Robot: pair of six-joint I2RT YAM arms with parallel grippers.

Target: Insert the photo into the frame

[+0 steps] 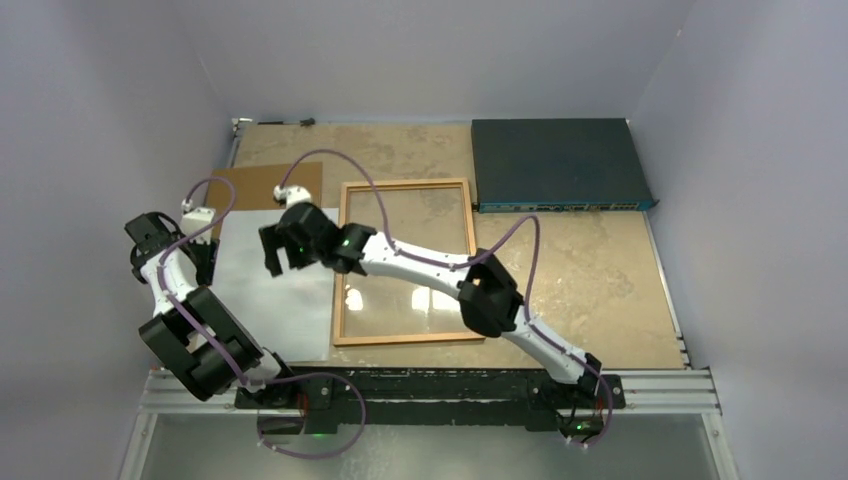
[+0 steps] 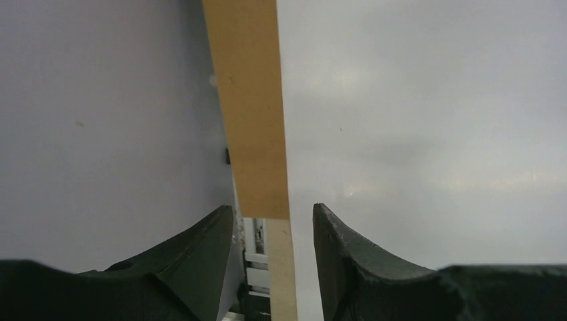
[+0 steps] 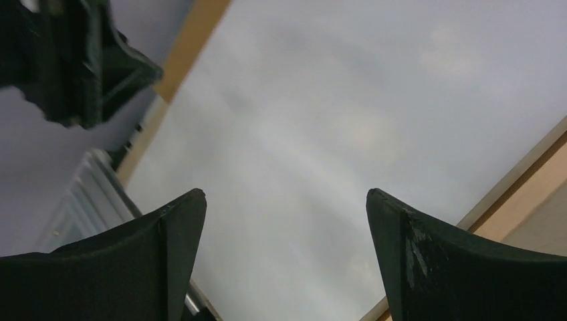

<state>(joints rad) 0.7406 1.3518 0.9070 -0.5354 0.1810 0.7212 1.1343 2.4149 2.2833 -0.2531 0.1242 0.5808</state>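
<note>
At the far left, the left pincer (image 2: 273,210) hangs at the left edge of the photo (image 1: 262,305). Its jaws are parted by a narrow gap and hold nothing, and between them show that paper edge and a thin strip of tan desk (image 2: 247,100). The photo lies flat on the desk with its plain white back up, just left of the frame and outside it. Its right edge runs along the frame's left rail. Behind the photo's far edge lies a brown backing board (image 1: 262,185), and whether the two overlap cannot be told. The right arm reaches across the frame from the right, so the right pincer (image 3: 286,194) hovers over the far part of the white sheet with its jaws spread wide and nothing in them. The frame (image 1: 405,184), orange-brown with its glass showing the desk beneath, lies flat mid-desk. A dark blue flat box (image 1: 560,165) sits at the far right corner, its near left corner just beside the frame's far right corner.
</note>
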